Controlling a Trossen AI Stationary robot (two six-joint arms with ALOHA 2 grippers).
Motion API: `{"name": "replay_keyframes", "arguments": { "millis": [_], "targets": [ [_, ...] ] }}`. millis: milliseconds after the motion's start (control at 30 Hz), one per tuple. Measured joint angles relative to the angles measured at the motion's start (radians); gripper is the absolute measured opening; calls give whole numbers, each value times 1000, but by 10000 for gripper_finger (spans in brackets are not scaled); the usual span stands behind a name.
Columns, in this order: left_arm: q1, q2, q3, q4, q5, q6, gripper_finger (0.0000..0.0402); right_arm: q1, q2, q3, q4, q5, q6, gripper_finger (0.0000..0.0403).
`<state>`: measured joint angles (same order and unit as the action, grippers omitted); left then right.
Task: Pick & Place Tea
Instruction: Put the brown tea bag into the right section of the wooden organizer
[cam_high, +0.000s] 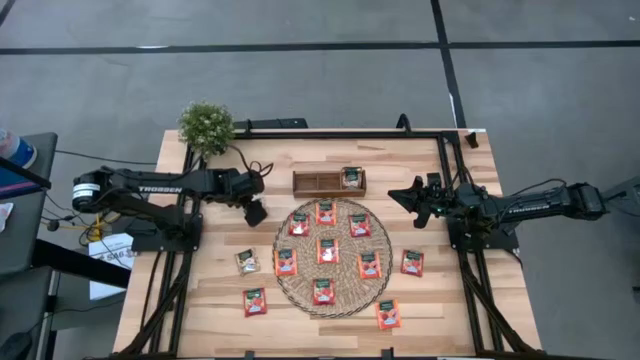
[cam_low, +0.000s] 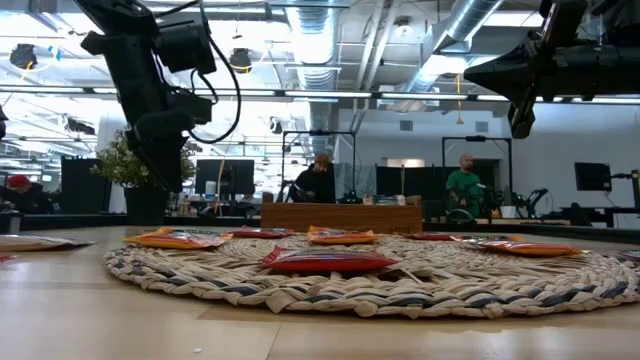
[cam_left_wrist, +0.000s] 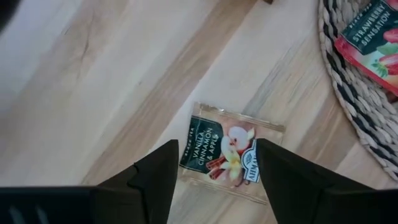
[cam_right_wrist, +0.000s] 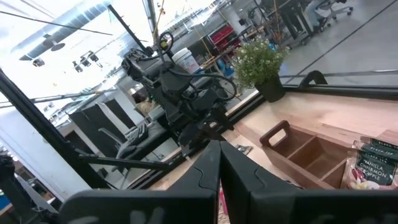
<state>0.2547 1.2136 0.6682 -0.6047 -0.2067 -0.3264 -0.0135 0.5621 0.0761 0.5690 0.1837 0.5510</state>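
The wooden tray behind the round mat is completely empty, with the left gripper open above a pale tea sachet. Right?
Not quite. The wooden tray already holds a sachet in its right compartment, as the high view shows. The rest stands.

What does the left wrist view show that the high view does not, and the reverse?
Only the left wrist view: the print on the pale sachet, which reads vanilla, cinnamon and apple, seen between the left gripper's open fingers.

Only the high view: the whole table, the wooden tray with a sachet in its right-hand compartment, the plant, and the right gripper off beside the tray.

Both: that pale sachet on bare wood and the edge of the woven mat.
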Motion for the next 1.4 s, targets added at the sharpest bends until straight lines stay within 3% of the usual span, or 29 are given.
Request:
{"name": "replay_keyframes", "arguments": {
  "millis": [233,567,800,1000,1400],
  "targets": [
    [71,89,0,-14,103,24,208,0,0,0,0,0,0,1],
    [93,227,0,14,96,102,208,0,0,0,-1,0,9,1],
    [93,229,0,58,103,104,208,0,0,1,-1,0,9,1],
    [93,214,1,15,174,50,208,0,0,1,-2,0,26,1],
    [93,120,2,9,140,93,208,0,0,1,-17,0,26,1]
  ]
}}
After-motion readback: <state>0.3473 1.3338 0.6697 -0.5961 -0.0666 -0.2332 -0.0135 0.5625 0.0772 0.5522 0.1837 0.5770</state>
